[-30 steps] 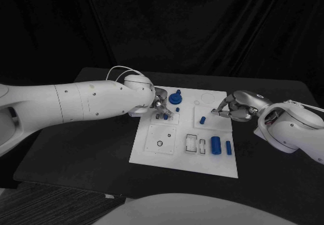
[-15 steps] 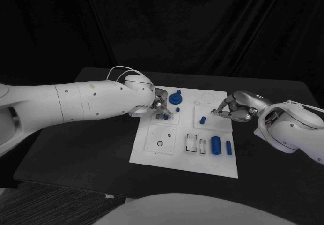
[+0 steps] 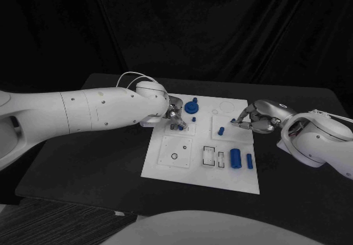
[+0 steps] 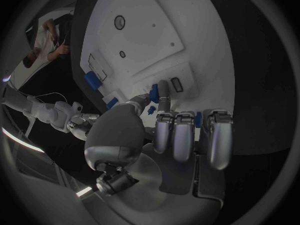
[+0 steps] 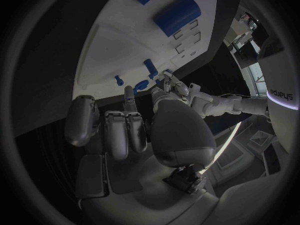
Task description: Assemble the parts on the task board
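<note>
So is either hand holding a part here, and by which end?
The left hand pinches a small blue part by its top, over the board. The right hand looks empty, though that cannot be told for certain.

White task board (image 3: 202, 176) dotted with blue parts (image 3: 235, 157) and thin black outlines, set on a black table (image 3: 88, 168) against dark drapery (image 3: 221, 41), flanked by white arms (image 3: 81, 112) ending in silver hands (image 3: 257, 118).

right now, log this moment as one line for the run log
left hand: pinching small blue part at task board | right hand: fingers curled, beside board's right edge | large blue cylinder: lying untouched
</note>
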`<state>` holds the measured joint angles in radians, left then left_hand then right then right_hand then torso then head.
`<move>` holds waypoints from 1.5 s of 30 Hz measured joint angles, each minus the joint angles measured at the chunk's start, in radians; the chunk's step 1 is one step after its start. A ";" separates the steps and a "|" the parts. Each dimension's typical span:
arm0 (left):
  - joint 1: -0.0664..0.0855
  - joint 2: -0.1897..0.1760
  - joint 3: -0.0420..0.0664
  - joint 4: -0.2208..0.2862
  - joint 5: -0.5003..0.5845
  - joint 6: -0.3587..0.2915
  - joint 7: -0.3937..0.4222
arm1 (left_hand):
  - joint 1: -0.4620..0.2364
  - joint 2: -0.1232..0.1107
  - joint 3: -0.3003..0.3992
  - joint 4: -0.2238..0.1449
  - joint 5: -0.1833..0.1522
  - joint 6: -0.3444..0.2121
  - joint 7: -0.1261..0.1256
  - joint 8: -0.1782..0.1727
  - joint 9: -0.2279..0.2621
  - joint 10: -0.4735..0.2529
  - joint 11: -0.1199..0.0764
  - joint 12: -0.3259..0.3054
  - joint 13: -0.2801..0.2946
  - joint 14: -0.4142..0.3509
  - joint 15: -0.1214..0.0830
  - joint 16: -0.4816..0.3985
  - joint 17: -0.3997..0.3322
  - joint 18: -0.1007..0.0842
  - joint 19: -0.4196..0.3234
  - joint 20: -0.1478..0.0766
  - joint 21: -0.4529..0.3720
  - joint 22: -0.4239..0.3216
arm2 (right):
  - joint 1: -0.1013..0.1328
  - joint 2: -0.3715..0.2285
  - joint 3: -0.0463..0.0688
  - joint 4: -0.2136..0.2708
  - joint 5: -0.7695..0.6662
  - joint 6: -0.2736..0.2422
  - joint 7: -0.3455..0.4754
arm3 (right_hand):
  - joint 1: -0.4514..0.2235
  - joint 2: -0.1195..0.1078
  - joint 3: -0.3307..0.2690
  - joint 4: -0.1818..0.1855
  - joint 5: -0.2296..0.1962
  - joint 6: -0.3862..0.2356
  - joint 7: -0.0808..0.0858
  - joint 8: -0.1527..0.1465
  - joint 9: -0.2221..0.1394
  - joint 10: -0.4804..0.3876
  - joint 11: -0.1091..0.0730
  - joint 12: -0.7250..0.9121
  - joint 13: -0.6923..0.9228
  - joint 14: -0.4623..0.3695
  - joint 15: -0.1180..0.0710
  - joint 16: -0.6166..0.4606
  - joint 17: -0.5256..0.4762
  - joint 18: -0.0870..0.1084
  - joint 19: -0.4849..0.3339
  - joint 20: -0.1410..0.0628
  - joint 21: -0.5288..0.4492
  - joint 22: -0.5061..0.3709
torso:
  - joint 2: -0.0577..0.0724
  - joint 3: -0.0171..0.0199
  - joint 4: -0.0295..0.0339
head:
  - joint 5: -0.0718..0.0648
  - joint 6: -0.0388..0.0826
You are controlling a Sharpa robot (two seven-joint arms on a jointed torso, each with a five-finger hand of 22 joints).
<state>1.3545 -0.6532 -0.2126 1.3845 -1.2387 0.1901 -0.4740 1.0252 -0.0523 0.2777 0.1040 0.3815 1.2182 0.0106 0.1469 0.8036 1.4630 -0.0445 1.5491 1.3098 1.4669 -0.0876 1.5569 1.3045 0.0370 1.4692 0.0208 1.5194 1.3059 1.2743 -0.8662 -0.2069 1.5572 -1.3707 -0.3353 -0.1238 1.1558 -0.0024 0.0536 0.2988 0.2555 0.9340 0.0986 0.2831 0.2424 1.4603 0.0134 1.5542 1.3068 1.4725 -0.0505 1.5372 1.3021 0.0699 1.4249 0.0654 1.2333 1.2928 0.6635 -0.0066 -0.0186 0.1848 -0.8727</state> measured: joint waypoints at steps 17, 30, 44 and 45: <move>-0.001 -0.002 -0.001 -0.001 0.037 -0.022 0.023 | -0.100 -0.119 0.342 -0.145 -0.030 -0.004 0.004 -0.001 0.043 0.004 0.004 0.000 0.000 0.000 0.000 0.000 0.000 0.000 0.000 0.000 -0.012 0.000 | -0.002 0.005 0.000 -0.006 0.000 0.006 -0.004 | 0.010 0.010 0.000 0.000 0.000 0.000 0.000 0.006 0.002 0.005 0.005 0.000 0.000 -0.005 0.005 0.000 0.000 0.000 -0.003 -0.003 0.000 0.000 | 0.000 0.0001 -0.0002 | 0.003 0.000; -0.001 -0.024 -0.001 0.019 0.045 -0.090 0.049 | -0.111 -0.119 0.365 -0.169 -0.056 -0.007 0.008 0.002 0.045 0.004 0.004 0.000 0.000 0.000 0.000 0.000 0.000 0.000 0.000 0.000 -0.012 0.000 | -0.006 0.007 0.000 -0.010 0.000 0.008 -0.007 | 0.010 0.010 0.000 0.000 0.000 0.000 0.000 0.011 0.004 0.005 0.005 0.000 0.000 -0.005 0.005 -0.013 0.000 0.000 -0.019 -0.005 -0.027 0.000 | 0.000 0.0001 -0.0004 | 0.006 0.000; -0.015 -0.106 0.000 0.123 -0.072 -0.319 0.109 | -0.111 -0.118 0.376 -0.179 -0.103 -0.011 0.011 0.002 0.052 0.004 0.004 0.000 0.000 0.000 0.000 0.000 0.000 0.000 0.000 0.000 -0.012 0.000 | -0.007 -0.002 0.000 -0.008 0.000 0.004 -0.008 | 0.010 0.010 0.000 0.000 0.000 -0.013 -0.002 0.011 0.005 0.005 0.005 0.000 0.000 -0.005 0.005 -0.024 0.000 0.000 -0.019 -0.005 -0.035 0.000 | 0.000 -0.0001 -0.0003 | 0.005 0.000; -0.020 -0.109 0.000 0.127 -0.082 -0.332 0.110 | -0.111 -0.118 0.376 -0.179 -0.103 -0.011 0.011 0.002 0.052 0.004 0.004 0.000 0.000 0.000 0.000 0.000 0.000 0.000 0.000 0.000 -0.012 0.000 | -0.008 -0.003 0.000 -0.007 0.000 0.004 -0.008 | 0.010 0.010 0.000 0.000 0.000 -0.014 -0.003 0.011 0.005 0.005 0.005 0.000 0.000 -0.005 0.005 -0.024 0.000 0.000 -0.019 -0.005 -0.035 0.000 | 0.000 -0.0001 -0.0003 | 0.006 0.000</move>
<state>1.3340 -0.7622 -0.2128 1.5111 -1.3210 -0.1417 -0.3637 0.9146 -0.1708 0.6533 -0.0752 0.2784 1.2077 0.0218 0.1490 0.8557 1.4667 -0.0402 1.5491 1.3098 1.4670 -0.0874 1.5568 1.3045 0.0370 1.4693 0.0212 1.5078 1.3059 1.2668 -0.8687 -0.2069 1.5499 -1.3707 -0.3317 -0.1314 1.1663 0.0078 0.0536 0.2988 0.2556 0.9198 0.0951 0.2944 0.2473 1.4649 0.0181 1.5542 1.3068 1.4676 -0.0455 1.5134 1.3021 0.0704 1.4056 0.0607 1.1982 1.2928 0.6634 -0.0067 -0.0189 0.1907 -0.8727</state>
